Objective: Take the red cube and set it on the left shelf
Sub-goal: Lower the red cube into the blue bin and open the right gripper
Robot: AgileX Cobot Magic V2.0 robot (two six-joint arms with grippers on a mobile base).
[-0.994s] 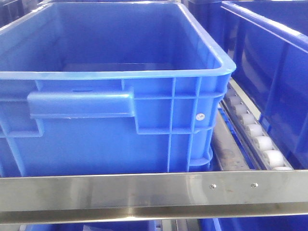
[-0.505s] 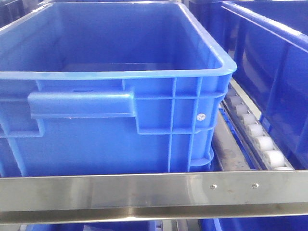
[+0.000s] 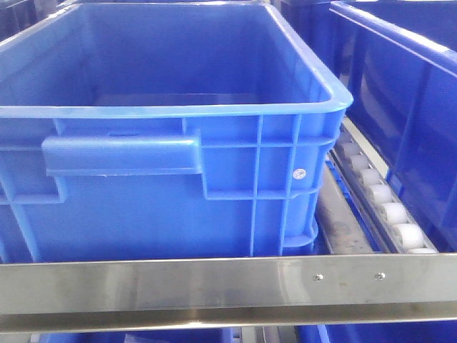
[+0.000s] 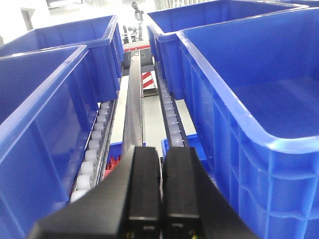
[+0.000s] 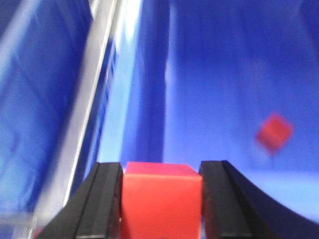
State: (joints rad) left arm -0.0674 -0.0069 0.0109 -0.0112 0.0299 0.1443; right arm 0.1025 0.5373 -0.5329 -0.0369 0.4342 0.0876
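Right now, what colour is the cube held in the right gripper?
Red cube, clamped in the right gripper; the right wrist view shows it best.

Left hand [image 4: 160, 191] fingers pressed together, right hand [image 5: 161, 199] clamping red cube [image 5: 160, 199]

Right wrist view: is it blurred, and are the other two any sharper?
Right wrist: background smeared, only the red cube between the fingers fairly crisp. Left wrist: sharp, blown-out highlights top left. Front: soft, with glare on the shelf rail.

Warehouse or factory storage area: rows of blue plastic crates [image 3: 178, 121] on steel rack [image 3: 214, 286] with white roller tracks [image 3: 378, 200].
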